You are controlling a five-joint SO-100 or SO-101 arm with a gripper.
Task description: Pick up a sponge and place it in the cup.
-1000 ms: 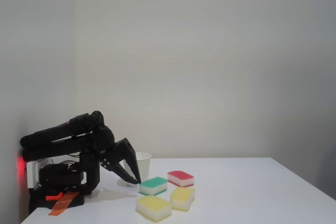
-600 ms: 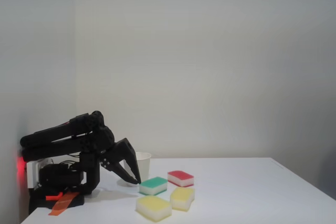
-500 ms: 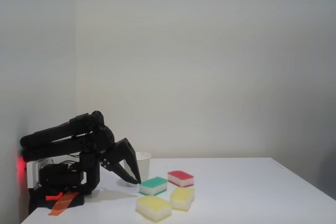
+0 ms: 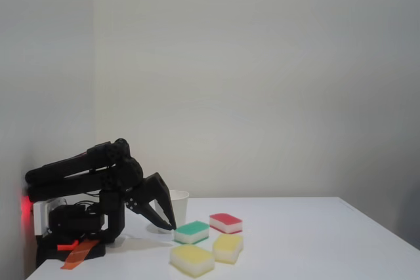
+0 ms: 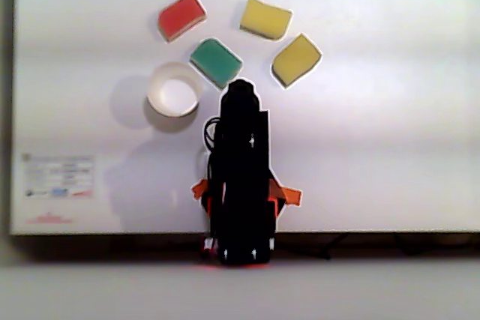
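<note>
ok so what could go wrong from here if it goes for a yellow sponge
1. The tool sits low, right beside the green sponge; reaching over could shove the green one.
2. The yellow sponges lie close together in the fixed view, so closing on one may nudge the other.
3. The cup stands near the arm; swinging back could tip it.

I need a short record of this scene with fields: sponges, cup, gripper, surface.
sponges: four; green-topped sponge, red-topped sponge, two yellow sponges
cup: white cup, upright, empty, beside the green-topped one
gripper: gripper low, tips by the green-topped sponge's edge, holding nothing; open or shut unclear
surface: white table
</note>
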